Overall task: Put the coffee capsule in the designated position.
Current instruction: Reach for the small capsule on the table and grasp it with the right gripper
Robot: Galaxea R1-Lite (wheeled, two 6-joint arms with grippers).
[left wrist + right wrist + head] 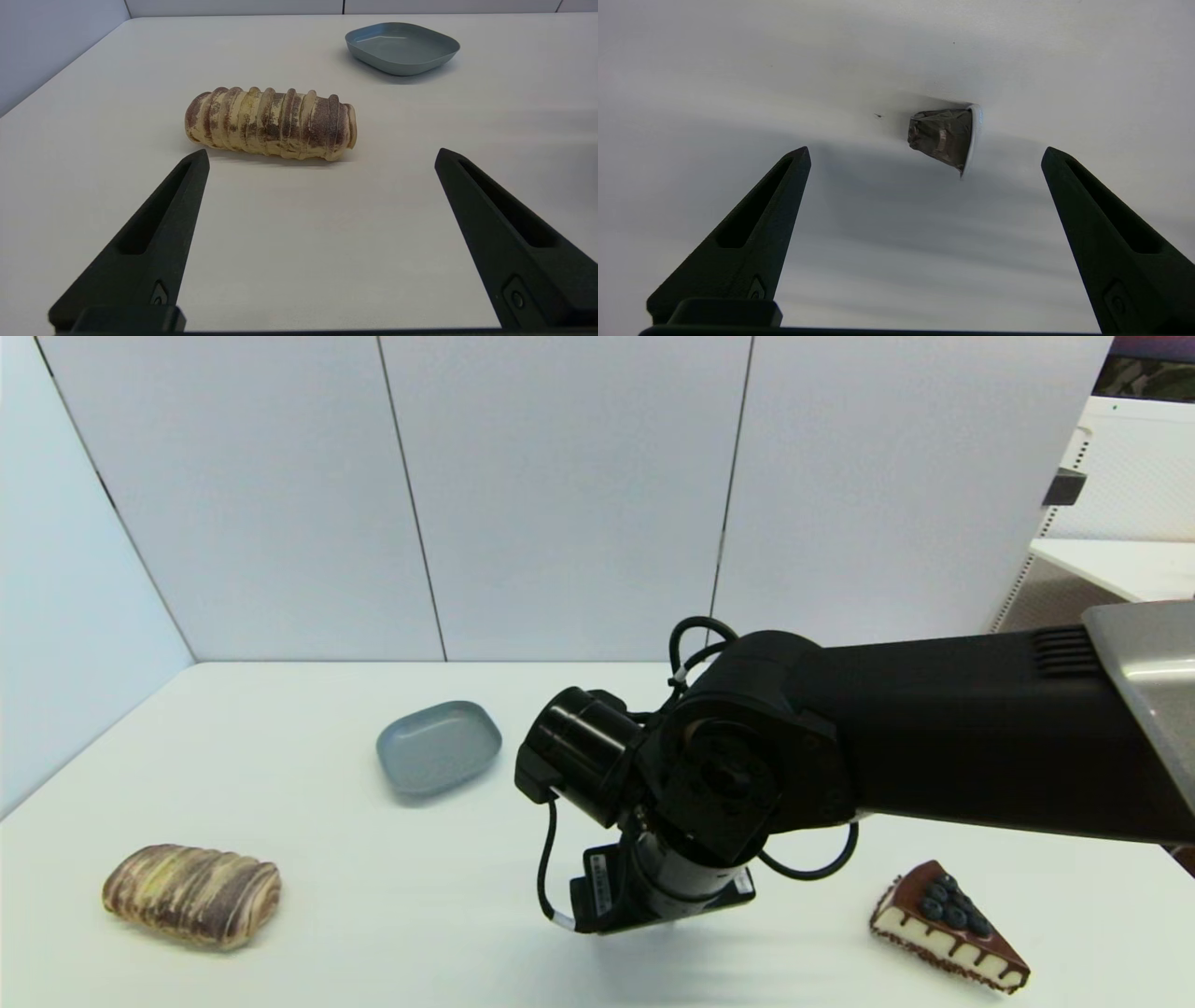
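The coffee capsule (943, 137) lies on its side on the white tabletop, a small dark crumpled cone with a thin pale rim. My right gripper (924, 149) hovers over it, open, its two black fingers (752, 233) spread wide on either side of the capsule without touching it. In the head view my right arm (728, 784) reaches in from the right and points down at the table's front middle, hiding the capsule and the fingers. No mark on the table shows a designated position. My left gripper (322, 151) is open and holds nothing, low over the table.
A striped bread roll (191, 894) (271, 122) lies front left, just ahead of the left fingers. The grey-blue tray (439, 747) (402, 46) sits mid-table. A chocolate cake slice with blueberries (948, 924) lies front right. White walls close off the back and left.
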